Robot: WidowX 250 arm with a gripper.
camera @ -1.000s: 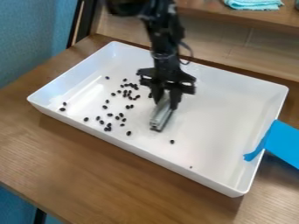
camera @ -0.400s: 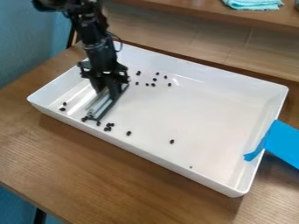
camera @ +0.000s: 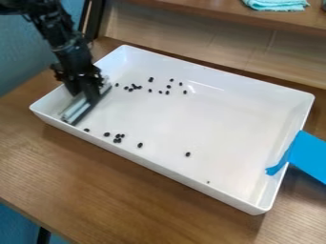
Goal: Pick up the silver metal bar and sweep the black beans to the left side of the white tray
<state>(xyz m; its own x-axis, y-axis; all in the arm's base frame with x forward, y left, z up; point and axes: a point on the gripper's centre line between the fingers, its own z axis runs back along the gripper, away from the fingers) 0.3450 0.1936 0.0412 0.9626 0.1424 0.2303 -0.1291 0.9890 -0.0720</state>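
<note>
At the left, the gripper (camera: 88,90) has its fingers closed on a grey bar (camera: 77,107), in the left end of the white tray (camera: 229,119). Rightward, dark beans (camera: 140,145) lie only partly in groups, some alone. Blue tape (camera: 308,155) is on the right wall. I can read no label.

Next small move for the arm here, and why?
Probably keep the pale bar in the gripper down and push it further left, sweeping dark beans into the left corner: the bar sits at the left end of the white tray, while other beans lie scattered to its right.
</note>
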